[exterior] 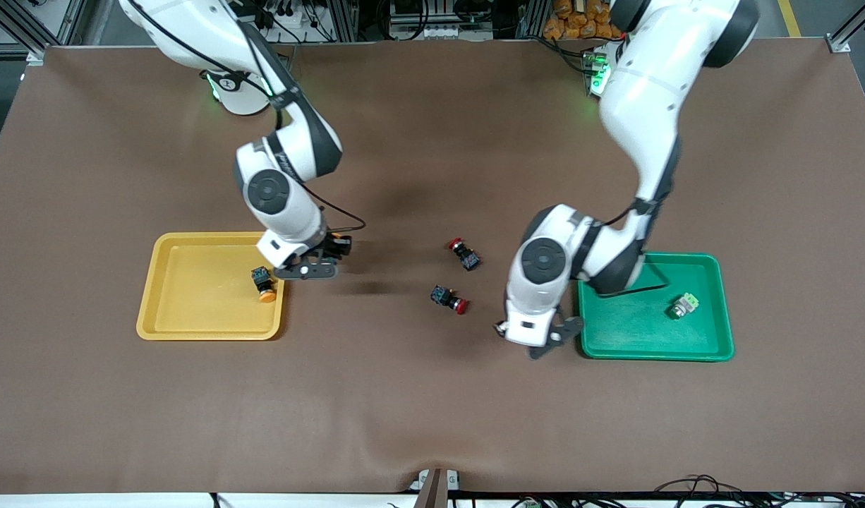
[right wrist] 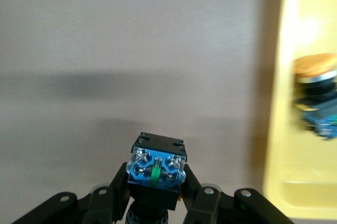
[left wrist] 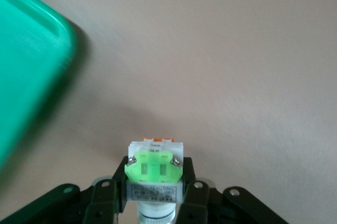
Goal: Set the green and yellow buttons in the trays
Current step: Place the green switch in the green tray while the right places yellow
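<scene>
Between the left gripper's (left wrist: pixel 152 195) black fingers, a pale grey push-button switch with a light-green part on its contact block sits pinched, just beside the bright green plastic tray (exterior: pixel 718 310); its lower end is cut off. Another grey-green switch (exterior: pixel 684 305) lies in that tray. Two red-capped black switches (exterior: pixel 449 298) lie mid-table. Over the table beside the mustard yellow tray (exterior: pixel 192 328), the right gripper (right wrist: pixel 156 195) clamps a black-bodied switch (right wrist: pixel 157 168), cap hidden. An orange-capped switch (exterior: pixel 264 283) lies in the yellow tray.
</scene>
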Motion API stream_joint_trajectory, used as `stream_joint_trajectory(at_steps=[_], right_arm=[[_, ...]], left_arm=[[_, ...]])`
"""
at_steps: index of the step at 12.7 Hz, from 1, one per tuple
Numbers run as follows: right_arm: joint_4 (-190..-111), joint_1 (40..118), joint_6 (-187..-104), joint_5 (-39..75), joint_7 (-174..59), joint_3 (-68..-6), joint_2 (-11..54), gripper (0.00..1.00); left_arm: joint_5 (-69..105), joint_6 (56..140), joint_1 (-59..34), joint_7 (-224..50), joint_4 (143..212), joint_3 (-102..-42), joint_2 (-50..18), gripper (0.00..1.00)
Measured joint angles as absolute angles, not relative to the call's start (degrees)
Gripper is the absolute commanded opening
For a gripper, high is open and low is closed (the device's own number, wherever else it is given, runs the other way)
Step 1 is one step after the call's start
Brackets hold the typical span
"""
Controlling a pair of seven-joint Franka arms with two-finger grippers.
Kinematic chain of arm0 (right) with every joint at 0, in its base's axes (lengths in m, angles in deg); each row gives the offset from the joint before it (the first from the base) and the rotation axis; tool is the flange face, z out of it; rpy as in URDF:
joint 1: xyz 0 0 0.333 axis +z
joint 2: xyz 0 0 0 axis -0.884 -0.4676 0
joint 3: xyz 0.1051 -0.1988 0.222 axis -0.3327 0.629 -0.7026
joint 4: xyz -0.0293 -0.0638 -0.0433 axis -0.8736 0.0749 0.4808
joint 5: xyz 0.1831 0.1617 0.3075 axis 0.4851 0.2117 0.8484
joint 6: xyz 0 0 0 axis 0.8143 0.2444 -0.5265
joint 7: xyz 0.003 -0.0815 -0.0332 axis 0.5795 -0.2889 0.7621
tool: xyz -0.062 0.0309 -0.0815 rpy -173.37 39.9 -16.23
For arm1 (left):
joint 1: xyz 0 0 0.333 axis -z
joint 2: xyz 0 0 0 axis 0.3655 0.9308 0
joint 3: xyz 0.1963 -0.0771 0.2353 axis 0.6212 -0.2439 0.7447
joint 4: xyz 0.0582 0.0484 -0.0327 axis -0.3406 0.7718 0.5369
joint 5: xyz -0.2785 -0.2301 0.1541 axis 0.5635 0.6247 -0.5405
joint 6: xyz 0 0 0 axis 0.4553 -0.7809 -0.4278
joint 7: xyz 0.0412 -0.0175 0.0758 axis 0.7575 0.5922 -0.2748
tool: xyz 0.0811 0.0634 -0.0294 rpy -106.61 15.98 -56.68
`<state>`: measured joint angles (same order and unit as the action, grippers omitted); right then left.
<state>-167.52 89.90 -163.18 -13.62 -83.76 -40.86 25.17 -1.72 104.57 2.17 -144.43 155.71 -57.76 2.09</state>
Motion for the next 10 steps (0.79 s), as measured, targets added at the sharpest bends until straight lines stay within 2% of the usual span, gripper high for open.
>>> stream_joint_trajectory(at_steps=[3, 9, 10], right_arm=[[-166.74, 85.97, -159.51, -13.62, -77.66, -40.73, 26.64, 0.0], [-166.73, 78.39, -157.83, -13.62, -65.45, -40.58, 26.64, 0.0], [-166.72, 77.07, -157.48, -13.63, -63.55, -40.55, 26.64, 0.0]], left_arm=[[-1.71, 96.91, -4.01, -134.14, 156.44, -57.8, -2.73, 0.0], [-1.71, 93.09, -11.66, -110.12, 164.52, -57.82, -2.35, 0.0], [-1.71, 93.09, -12.33, -105.98, 165.03, -57.83, -1.88, 0.08]])
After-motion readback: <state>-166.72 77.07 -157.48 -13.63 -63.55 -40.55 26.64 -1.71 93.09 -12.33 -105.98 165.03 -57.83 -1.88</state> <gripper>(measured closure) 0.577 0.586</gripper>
